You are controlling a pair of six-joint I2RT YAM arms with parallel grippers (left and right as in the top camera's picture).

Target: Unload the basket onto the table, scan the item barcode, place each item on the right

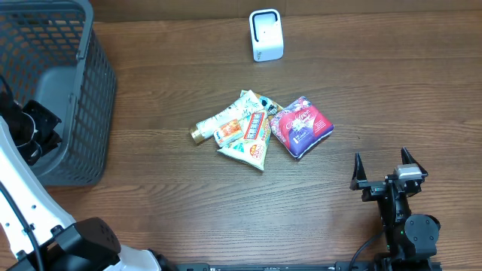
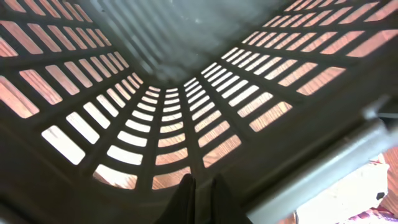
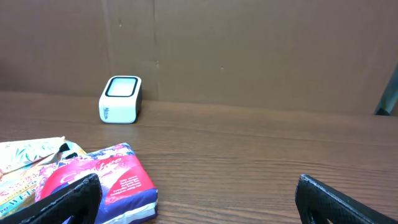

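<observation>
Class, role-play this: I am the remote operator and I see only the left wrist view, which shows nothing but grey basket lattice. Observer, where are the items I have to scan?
Observer: In the overhead view, a small pile of packets lies mid-table, to the right of the basket and not in it.
Operator: And the scanner?
Observer: A white scanner stands beyond the pile, near the far edge.
Operator: Is the other arm free?
Observer: Yes. The right arm sits at the front right, jaws wide open, holding nothing.
</observation>
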